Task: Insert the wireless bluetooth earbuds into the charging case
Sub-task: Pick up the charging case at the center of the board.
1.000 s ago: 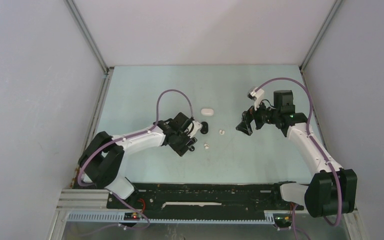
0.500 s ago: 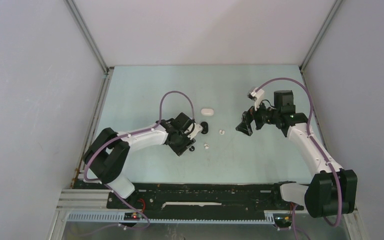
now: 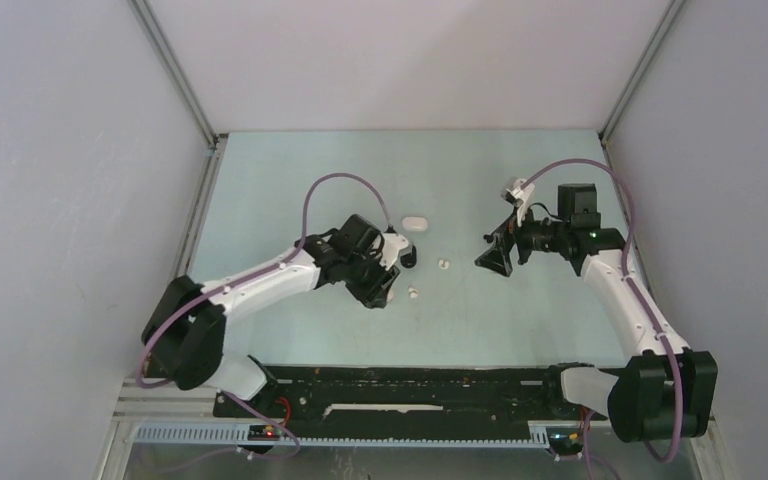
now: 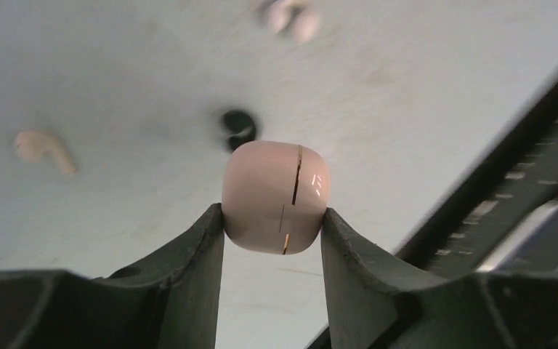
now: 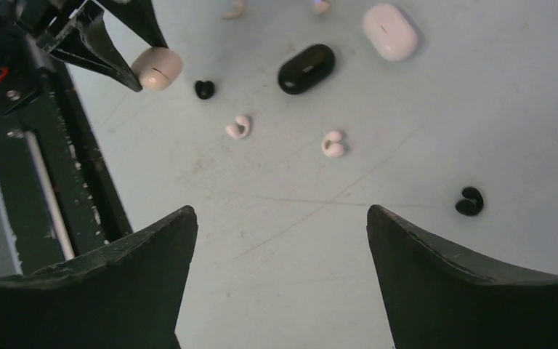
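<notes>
My left gripper (image 4: 272,218) is shut on a closed pale beige charging case (image 4: 275,196) and holds it above the table; it also shows in the right wrist view (image 5: 158,67). In the top view the left gripper (image 3: 382,287) is left of centre. A black earbud (image 4: 238,129) lies below the held case. Two white earbuds (image 5: 238,126) (image 5: 332,143) and another black earbud (image 5: 469,201) lie on the table. My right gripper (image 5: 280,240) is open and empty above bare table, right of the white buds in the top view (image 3: 490,255).
A closed black case (image 5: 305,68) and a closed white case (image 5: 390,31) lie behind the earbuds. A beige earbud (image 4: 43,149) lies apart from them. The black rail (image 3: 410,390) runs along the near edge. Grey walls enclose the table.
My left arm has raised and turned its wrist with the beige case held in it. My right gripper has shifted slightly and tilted.
</notes>
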`<action>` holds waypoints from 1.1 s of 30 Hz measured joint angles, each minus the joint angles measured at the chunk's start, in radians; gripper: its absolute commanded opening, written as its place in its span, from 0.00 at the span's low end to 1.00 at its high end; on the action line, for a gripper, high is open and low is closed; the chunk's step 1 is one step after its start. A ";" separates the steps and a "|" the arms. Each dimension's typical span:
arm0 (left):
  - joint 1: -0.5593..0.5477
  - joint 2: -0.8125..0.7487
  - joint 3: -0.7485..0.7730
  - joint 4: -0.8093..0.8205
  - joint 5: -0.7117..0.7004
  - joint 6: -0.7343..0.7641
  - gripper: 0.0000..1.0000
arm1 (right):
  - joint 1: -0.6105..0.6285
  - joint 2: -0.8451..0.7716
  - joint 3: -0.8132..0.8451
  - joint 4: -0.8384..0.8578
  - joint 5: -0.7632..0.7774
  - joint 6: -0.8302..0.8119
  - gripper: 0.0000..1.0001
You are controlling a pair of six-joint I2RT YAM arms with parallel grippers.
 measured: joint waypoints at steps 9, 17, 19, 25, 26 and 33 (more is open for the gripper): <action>-0.005 -0.053 0.095 0.052 0.570 -0.152 0.10 | 0.193 -0.198 0.003 -0.120 -0.078 -0.197 0.55; -0.006 -0.053 0.074 0.110 0.854 -0.235 0.14 | 0.408 -0.357 -0.024 -0.248 -0.022 -0.361 0.57; -0.006 -0.053 0.068 0.121 0.883 -0.249 0.14 | 0.437 -0.347 -0.024 -0.262 -0.008 -0.376 0.59; -0.006 -0.052 0.063 0.158 0.956 -0.282 0.14 | 0.539 -0.239 0.014 -0.304 0.043 -0.416 0.61; -0.007 -0.052 0.062 0.164 0.966 -0.288 0.14 | 0.560 -0.222 0.026 -0.306 0.053 -0.419 0.61; -0.012 -0.039 0.061 0.180 1.003 -0.304 0.12 | 0.649 -0.179 0.063 -0.306 0.095 -0.423 0.67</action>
